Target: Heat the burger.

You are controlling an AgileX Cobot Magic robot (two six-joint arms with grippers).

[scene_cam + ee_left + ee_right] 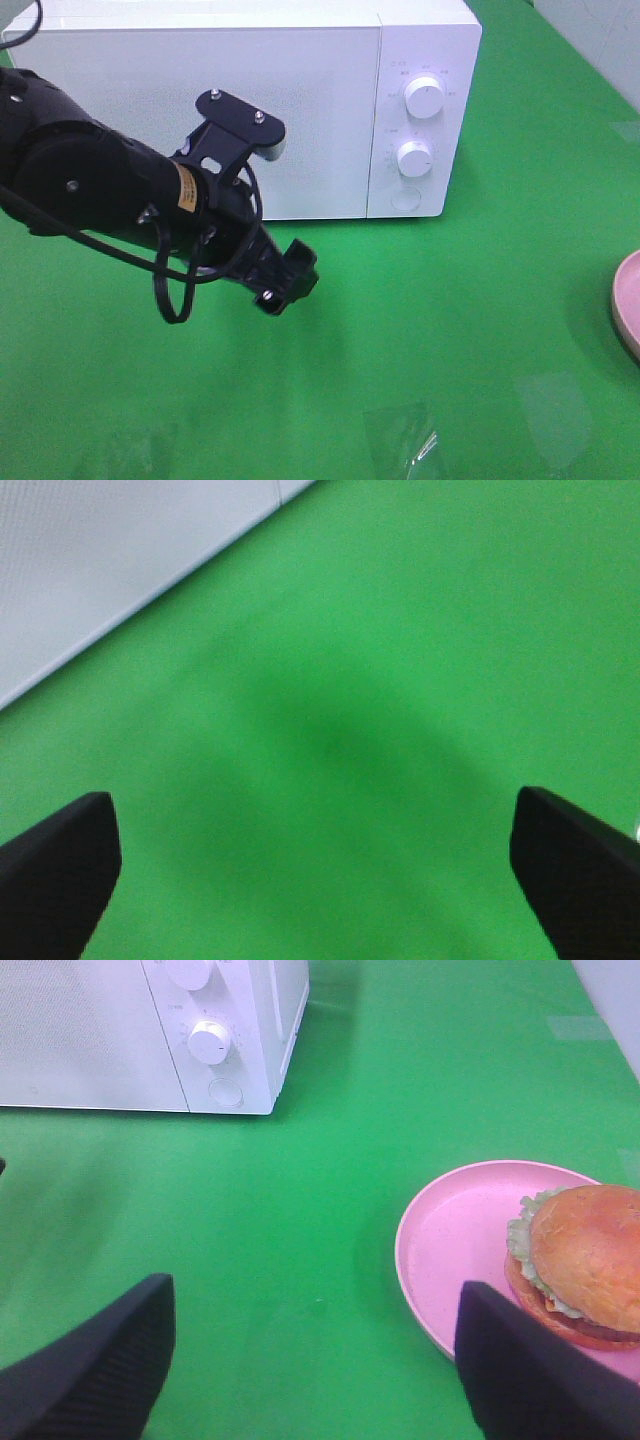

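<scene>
Burger sits on the pink plate well apart from the microwave, and we see both the left gripper and right gripper spread, empty.

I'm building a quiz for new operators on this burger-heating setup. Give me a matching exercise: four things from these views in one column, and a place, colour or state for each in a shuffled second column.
Things:
1. burger
2. microwave
3. left gripper
4. plate

Descriptions:
A. white, door closed
B. open over bare green cloth
C. pink, on the right of the table
D. sits on the plate, off-centre

Pairs: 1-D, 2-A, 3-B, 4-C
</scene>
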